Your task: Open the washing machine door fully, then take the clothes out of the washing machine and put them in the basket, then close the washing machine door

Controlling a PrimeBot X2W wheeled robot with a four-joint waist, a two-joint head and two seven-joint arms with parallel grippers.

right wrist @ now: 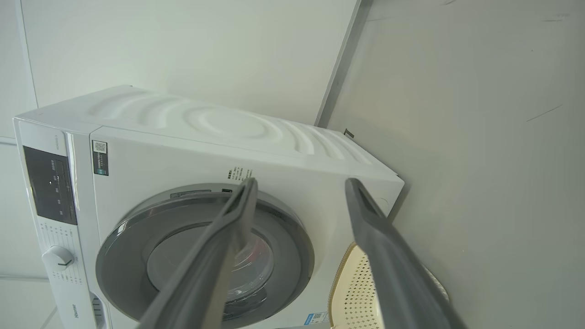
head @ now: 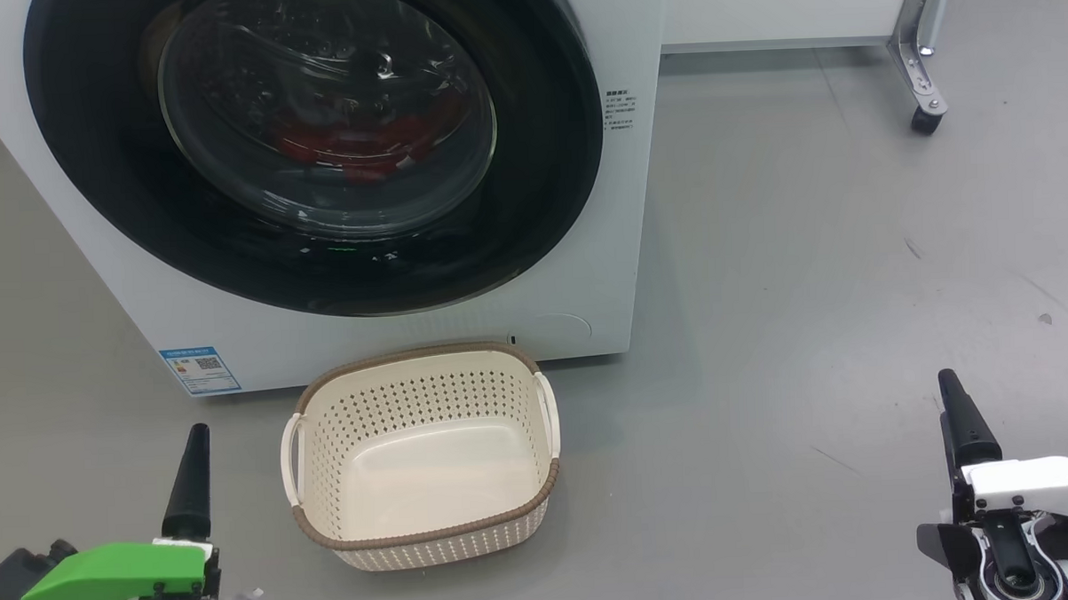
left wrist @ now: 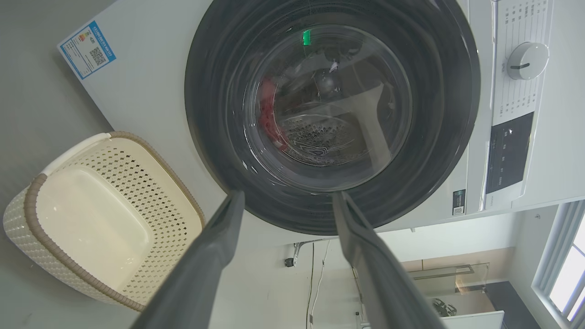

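Observation:
The white washing machine (head: 576, 245) stands ahead with its black-rimmed washing machine door (head: 94, 173) lying flush against the front. Red clothes (head: 342, 147) show through the glass bowl, low in the drum, and the clothes (left wrist: 267, 116) are also visible in the left wrist view. The cream basket (head: 413, 402) sits on the floor just in front of the machine with nothing in it. My left gripper (left wrist: 289, 194) is open and empty, its finger (head: 192, 476) left of the basket. My right gripper (right wrist: 301, 180) is open too, its finger (head: 964, 414) far to the right.
A metal frame leg with a caster (head: 925, 100) stands at the back right. Grey floor (head: 810, 326) stretches wide to the right of the machine. The control panel and its knob (left wrist: 528, 59) sit above the door. A blue sticker (head: 201, 369) marks the machine's lower front.

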